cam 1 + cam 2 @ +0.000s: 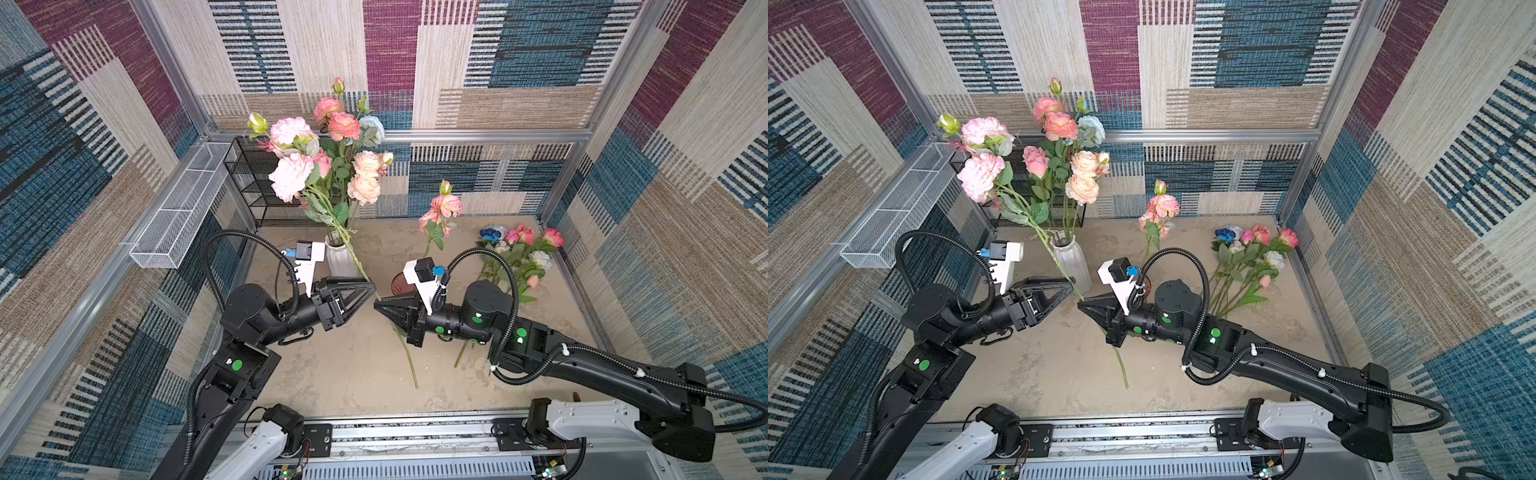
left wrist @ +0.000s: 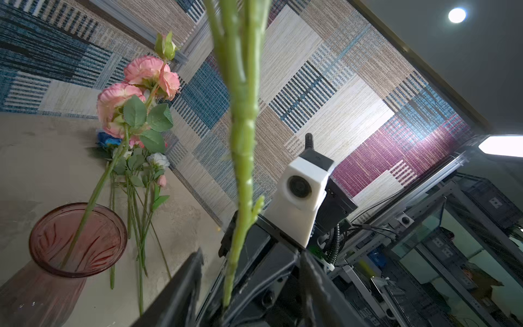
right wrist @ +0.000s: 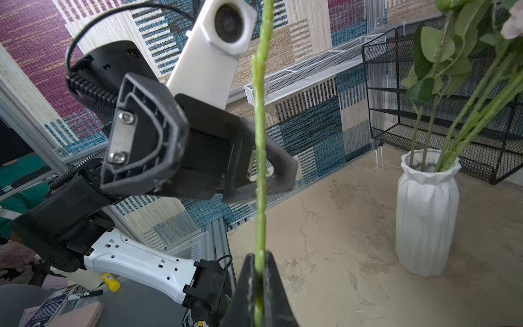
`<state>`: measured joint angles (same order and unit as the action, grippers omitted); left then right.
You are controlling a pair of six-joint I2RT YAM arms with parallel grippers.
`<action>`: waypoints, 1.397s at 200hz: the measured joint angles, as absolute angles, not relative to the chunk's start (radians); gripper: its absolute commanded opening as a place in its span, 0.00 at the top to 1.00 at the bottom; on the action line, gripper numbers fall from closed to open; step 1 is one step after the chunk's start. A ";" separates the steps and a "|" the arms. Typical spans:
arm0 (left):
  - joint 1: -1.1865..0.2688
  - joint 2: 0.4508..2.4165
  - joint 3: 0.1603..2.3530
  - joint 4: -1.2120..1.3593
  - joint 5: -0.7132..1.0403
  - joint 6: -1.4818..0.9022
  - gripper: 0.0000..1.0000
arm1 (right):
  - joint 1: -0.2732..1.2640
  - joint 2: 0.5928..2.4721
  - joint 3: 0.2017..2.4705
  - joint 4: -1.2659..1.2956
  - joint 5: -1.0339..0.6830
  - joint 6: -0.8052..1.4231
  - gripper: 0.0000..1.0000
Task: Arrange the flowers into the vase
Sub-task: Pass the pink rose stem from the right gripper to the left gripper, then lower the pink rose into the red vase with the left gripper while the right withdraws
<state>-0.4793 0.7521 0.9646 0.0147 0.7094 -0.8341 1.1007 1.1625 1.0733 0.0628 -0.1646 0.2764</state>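
A long green stem [image 1: 365,274] with pale pink flowers [image 1: 291,176] runs slanting from near the table up past the white vase [image 1: 340,259]. My right gripper [image 1: 378,305] is shut on this stem, as the right wrist view shows [image 3: 259,257]. My left gripper [image 1: 368,291] is open, its fingers apart on either side of the same stem [image 2: 243,170] just above the right one. The white vase [image 3: 426,209] holds several pink, peach and pale blue flowers [image 1: 345,124]. A pink glass vase [image 2: 76,240] holds one pink flower [image 1: 444,205].
Loose flowers [image 1: 519,253] lie in a heap at the table's right side. A black wire shelf [image 1: 249,183] stands in the back left corner behind the white vase. A white mesh basket [image 1: 183,212] hangs on the left wall. A metal rail [image 1: 415,432] borders the front.
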 measured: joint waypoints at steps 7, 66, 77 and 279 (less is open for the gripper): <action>-0.499 0.765 0.965 0.017 0.704 -0.829 0.64 | 1.103 1.166 1.073 0.063 -0.160 0.277 1.00; -0.553 0.783 1.009 -0.047 0.601 -0.723 1.00 | 1.111 1.118 1.029 0.094 -0.096 0.288 0.75; -0.554 0.785 1.024 -0.071 0.579 -0.710 1.00 | 1.110 1.098 1.010 0.091 -0.073 0.292 0.61; -0.588 1.296 1.571 -0.213 0.247 -0.189 1.00 | 1.107 0.574 0.838 -0.130 0.371 0.315 0.45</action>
